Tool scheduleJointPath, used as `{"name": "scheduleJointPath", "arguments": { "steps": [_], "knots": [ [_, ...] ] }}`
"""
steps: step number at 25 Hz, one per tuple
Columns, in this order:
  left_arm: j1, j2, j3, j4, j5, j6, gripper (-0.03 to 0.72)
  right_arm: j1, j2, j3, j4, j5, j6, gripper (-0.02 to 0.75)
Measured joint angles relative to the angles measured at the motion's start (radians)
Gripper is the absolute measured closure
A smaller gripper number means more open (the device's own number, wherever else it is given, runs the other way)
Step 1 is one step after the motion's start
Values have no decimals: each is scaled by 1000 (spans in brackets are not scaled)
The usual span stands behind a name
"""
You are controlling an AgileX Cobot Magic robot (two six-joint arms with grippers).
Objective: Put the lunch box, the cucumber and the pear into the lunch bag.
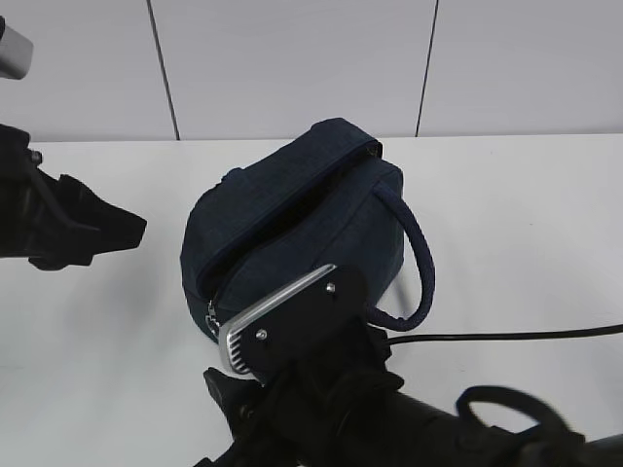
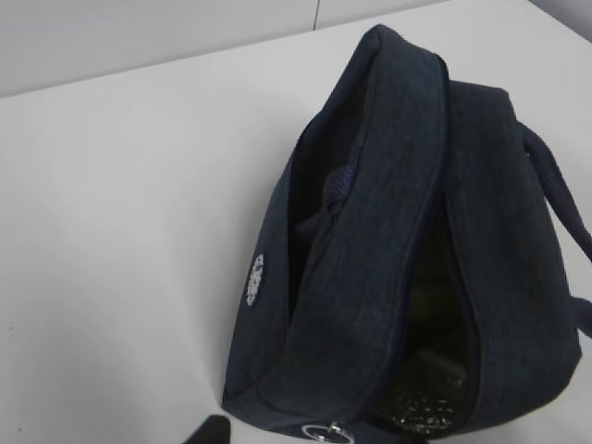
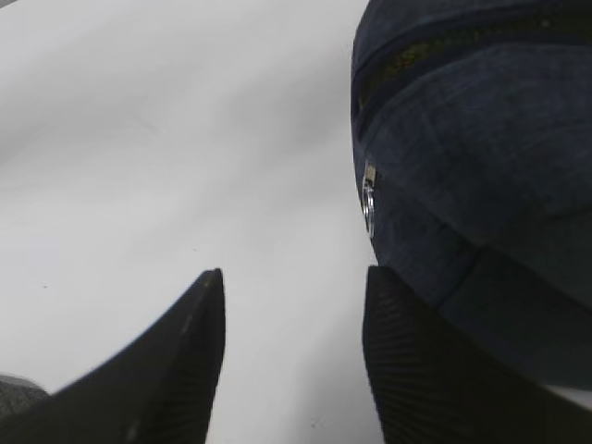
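Observation:
The dark navy lunch bag (image 1: 292, 224) stands mid-table. In the left wrist view the lunch bag (image 2: 370, 231) gapes along its zipper, with silver foil lining (image 2: 416, 407) inside and the metal ring pull (image 2: 326, 431) at its near end. The lunch box, cucumber and pear are out of view. My left gripper (image 1: 122, 233) hovers left of the bag, apart from it, open and empty; only one fingertip (image 2: 208, 433) shows in its wrist view. My right gripper (image 3: 294, 275) is open and empty above the table, its right finger (image 3: 416, 370) against the bag's lower corner below a metal pull (image 3: 368, 199).
The right arm and its silver-edged wrist mount (image 1: 282, 326) fill the front of the exterior view and hide the bag's near end. A looped handle (image 1: 419, 263) hangs off the bag's right side. A black cable (image 1: 506, 336) hangs from the right arm above the white table (image 1: 97, 341) to the right.

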Motion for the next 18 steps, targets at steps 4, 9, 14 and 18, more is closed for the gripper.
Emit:
{"name": "scheduleJointPath", "arguments": {
  "steps": [4, 9, 14, 18],
  "knots": [
    [0, 0, 0, 0, 13, 0, 363, 0, 122, -9, -57, -96, 90, 360],
    [0, 0, 0, 0, 22, 0, 363, 0, 250, -76, -59, -155, 108, 361],
    [0, 0, 0, -1, 46, 0, 363, 2, 329, -151, -19, -162, 102, 363],
    [0, 0, 0, -17, 51, 0, 363, -18, 363, -195, 23, -162, 94, 363]
  ]
}}
